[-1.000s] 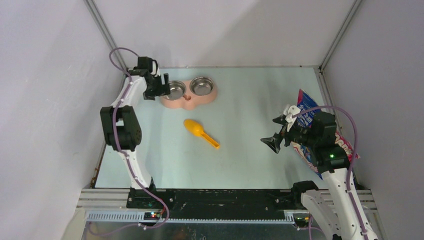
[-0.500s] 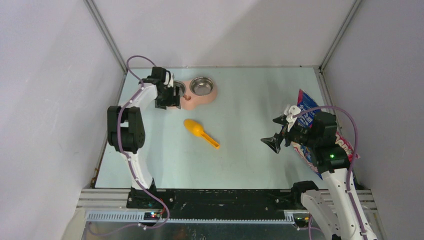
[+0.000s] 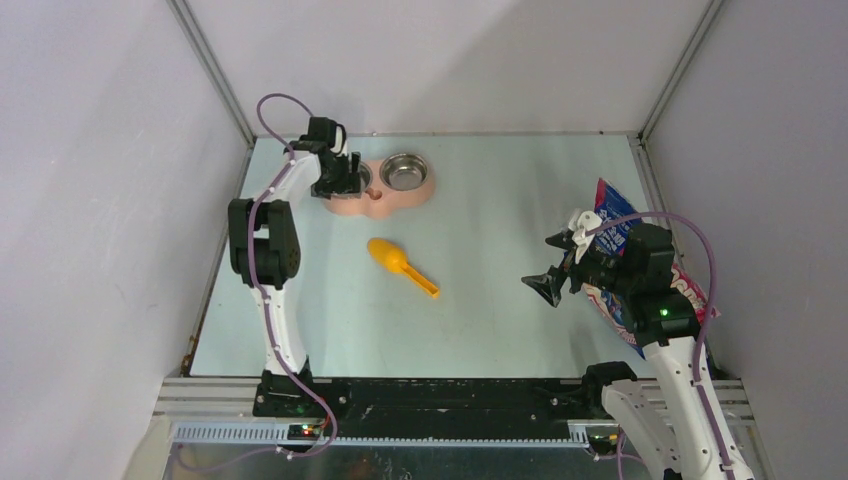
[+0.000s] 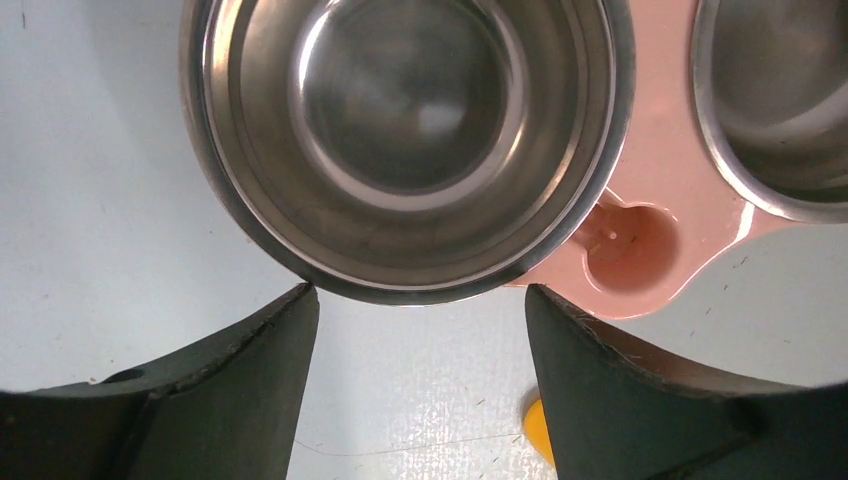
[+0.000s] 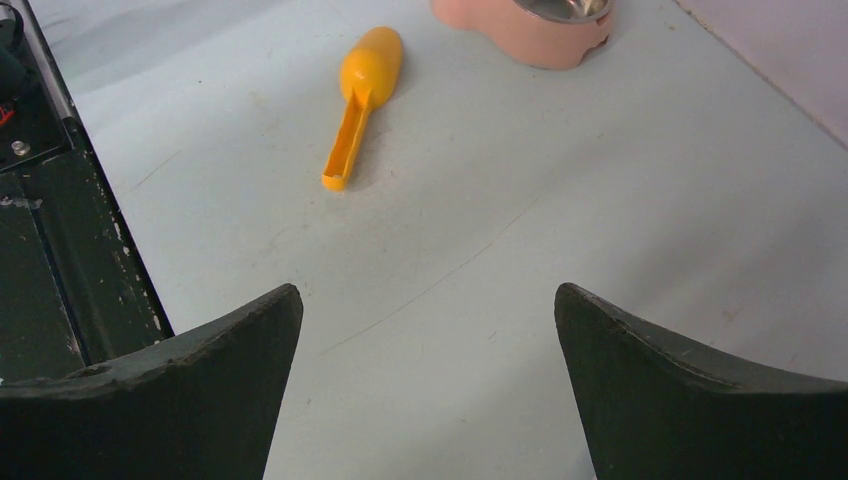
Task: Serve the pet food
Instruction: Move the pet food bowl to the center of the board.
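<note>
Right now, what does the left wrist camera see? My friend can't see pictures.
An empty steel bowl fills the view from above, sitting in a pink feeder. The left gripper stands open along the bottom, over the pale table.

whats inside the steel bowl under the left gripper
Nothing: the steel bowl shows only bare shiny metal in the left wrist view, no kibble. From the top camera the left gripper hides most of it, so that view cannot confirm.
</note>
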You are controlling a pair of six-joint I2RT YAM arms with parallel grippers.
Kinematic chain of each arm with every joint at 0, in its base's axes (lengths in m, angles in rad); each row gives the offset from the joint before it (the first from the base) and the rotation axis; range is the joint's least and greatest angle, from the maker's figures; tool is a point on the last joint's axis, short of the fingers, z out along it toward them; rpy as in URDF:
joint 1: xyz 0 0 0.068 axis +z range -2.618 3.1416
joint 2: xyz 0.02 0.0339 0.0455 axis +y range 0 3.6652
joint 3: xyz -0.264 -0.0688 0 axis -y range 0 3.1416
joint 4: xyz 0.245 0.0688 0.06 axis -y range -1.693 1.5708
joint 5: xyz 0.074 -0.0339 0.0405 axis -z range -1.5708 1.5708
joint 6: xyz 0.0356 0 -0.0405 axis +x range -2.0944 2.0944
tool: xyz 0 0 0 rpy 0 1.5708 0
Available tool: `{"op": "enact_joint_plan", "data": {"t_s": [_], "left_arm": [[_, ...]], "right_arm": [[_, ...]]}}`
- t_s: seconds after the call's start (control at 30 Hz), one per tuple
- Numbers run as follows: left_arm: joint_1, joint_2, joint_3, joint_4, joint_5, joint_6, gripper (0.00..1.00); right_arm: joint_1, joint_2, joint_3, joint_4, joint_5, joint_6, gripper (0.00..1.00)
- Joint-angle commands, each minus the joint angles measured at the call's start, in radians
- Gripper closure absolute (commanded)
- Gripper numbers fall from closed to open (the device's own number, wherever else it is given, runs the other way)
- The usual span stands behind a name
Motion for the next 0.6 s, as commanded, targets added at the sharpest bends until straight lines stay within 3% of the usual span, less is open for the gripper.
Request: {"op": "enact_joint_plan", "data": {"t_s": [0.0, 0.37, 0.57], "left_arm": [[-0.021, -0.012, 0.043, 0.011, -0.016, -0.001, 0.20], [-0.029, -0.092, 0.007, 0.011, 0.021, -0.005, 0.22], [-0.046, -0.085, -0.058, 0.041, 0.020, -0.004, 0.35]], "right_arm": [[-0.003, -0.004, 0.000, 0.031, -0.013, 0.009, 0.00], [-0.001, -0.002, 0.000, 0.032, -0.007, 0.007, 0.00], [0.002, -0.002, 0.000, 0.032, -0.006, 0.006, 0.00]]}}
